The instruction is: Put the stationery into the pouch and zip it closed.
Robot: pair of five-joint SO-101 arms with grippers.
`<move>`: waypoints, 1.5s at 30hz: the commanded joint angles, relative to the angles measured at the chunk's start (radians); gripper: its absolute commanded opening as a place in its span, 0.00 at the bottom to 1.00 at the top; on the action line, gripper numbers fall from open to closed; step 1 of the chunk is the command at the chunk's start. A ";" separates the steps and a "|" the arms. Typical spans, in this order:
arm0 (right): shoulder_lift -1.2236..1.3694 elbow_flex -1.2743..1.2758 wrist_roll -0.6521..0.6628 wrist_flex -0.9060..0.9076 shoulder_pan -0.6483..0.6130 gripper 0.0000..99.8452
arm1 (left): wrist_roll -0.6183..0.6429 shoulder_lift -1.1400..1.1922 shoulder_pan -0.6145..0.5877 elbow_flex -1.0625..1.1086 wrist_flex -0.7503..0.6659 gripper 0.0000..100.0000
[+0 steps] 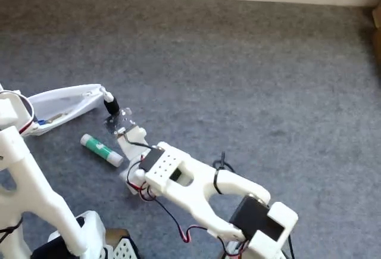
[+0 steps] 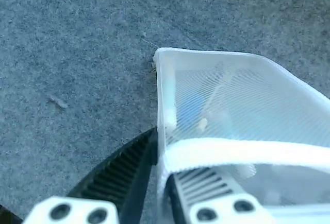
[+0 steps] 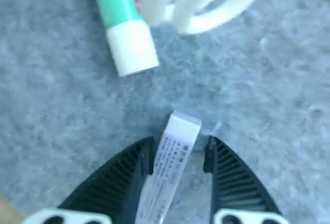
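Observation:
A white mesh pouch (image 1: 65, 107) is held up over the grey carpet at the left, its mouth open toward the middle. My left gripper (image 2: 161, 147) is shut on the pouch's (image 2: 232, 110) edge at its left end, and a bluish item shows through the mesh. A green-and-white glue stick (image 1: 101, 150) lies in front of the pouch. My right gripper (image 3: 178, 149) is low over the carpet just right of the glue stick (image 3: 124, 23), closing on a flat packet with a white label (image 3: 172, 172). In the high view the right gripper (image 1: 125, 133) sits close to the pouch's mouth.
A small black-tipped piece (image 1: 111, 105) sits at the pouch's open end, by the right gripper. Grey carpet (image 1: 268, 62) stretches open to the right and rear. A pale wall runs along the back. Both arm bases stand at the front edge.

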 commanded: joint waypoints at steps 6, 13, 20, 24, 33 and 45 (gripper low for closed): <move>-0.001 -0.051 0.140 -0.012 0.027 0.01 | -0.006 -0.022 -0.008 -0.005 -0.005 0.01; -0.096 -0.027 0.241 0.044 0.025 0.00 | -0.005 -0.022 -0.007 -0.005 -0.003 0.01; -0.352 0.073 0.242 0.104 0.027 0.00 | 0.028 -0.022 0.005 -0.015 -0.005 0.01; -0.455 0.119 0.242 0.102 0.027 0.00 | 0.043 -0.022 0.050 -0.015 -0.003 0.01; -0.585 0.128 0.242 0.107 0.033 0.00 | 0.046 -0.022 0.157 -0.027 0.003 0.01; -0.880 0.291 0.242 -0.030 0.076 0.00 | 0.048 -0.015 0.311 -0.093 0.012 0.01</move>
